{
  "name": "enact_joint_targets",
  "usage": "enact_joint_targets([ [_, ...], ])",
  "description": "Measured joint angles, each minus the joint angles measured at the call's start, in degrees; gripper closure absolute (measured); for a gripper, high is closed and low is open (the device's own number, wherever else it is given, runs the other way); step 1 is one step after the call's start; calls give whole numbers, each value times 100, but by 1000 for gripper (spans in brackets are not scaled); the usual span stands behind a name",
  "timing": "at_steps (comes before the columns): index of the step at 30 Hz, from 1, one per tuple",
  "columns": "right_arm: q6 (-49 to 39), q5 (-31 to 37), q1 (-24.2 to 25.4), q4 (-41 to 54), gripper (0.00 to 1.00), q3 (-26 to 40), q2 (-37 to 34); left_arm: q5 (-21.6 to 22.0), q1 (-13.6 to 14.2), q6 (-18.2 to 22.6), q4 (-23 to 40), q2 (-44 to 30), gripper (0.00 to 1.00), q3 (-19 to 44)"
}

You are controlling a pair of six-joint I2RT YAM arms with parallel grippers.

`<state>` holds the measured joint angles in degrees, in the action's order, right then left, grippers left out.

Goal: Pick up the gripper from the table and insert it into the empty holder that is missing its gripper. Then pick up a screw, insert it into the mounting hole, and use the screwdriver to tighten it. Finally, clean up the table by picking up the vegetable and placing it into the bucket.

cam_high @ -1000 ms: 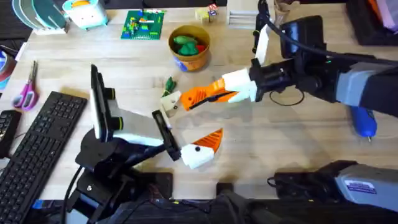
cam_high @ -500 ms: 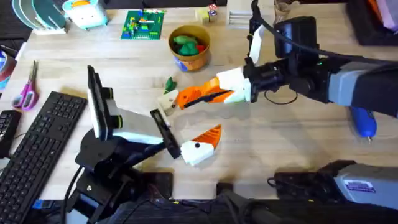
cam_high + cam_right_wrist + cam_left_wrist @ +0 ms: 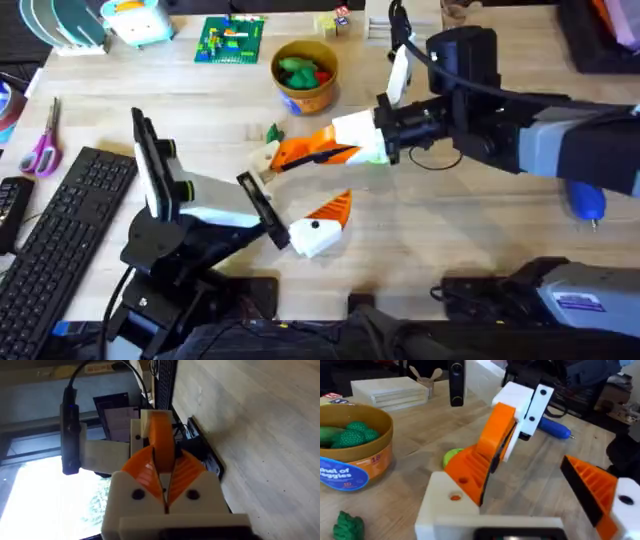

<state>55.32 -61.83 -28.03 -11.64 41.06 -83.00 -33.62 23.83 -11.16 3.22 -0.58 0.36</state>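
Observation:
My right gripper [image 3: 292, 155] is shut on the orange ribbed gripper [image 3: 472, 467] and presses its end against the white holder [image 3: 264, 159], which is the bare finger of my left gripper [image 3: 300, 186]. In the right wrist view the orange pads [image 3: 182, 472] clamp the gripper [image 3: 161, 442] in front of the holder [image 3: 136, 435]. My left gripper is open, and its other finger [image 3: 592, 485] carries its own orange tip. The vegetable [image 3: 273, 133] lies just behind the holder. The bucket [image 3: 322, 92] stands farther back with toy foods in it. The blue screwdriver [image 3: 585, 200] lies at the right.
A keyboard [image 3: 60, 225] and scissors [image 3: 42, 145] lie at the left. A green brick plate [image 3: 230, 40] and wooden blocks [image 3: 330, 22] sit along the back edge. A lime-green disc [image 3: 451, 455] lies on the table under the joined fingers.
My right gripper has carried the orange gripper leftward and against the holder. My left arm has shifted slightly left.

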Motion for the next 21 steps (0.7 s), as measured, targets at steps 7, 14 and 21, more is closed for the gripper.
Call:
enact_joint_targets([
  [7, 265, 30, -221, -625, 994, 0, -311, -162, -35, 57, 0, -11, 8, 0],
  [14, 493, -61, -276, -849, 994, 0, -487, -374, -52, 129, 13, -18, 8, 0],
  [21, 515, -74, -276, -848, 994, 0, -485, -390, -52, 133, 13, -18, 8, 0],
])
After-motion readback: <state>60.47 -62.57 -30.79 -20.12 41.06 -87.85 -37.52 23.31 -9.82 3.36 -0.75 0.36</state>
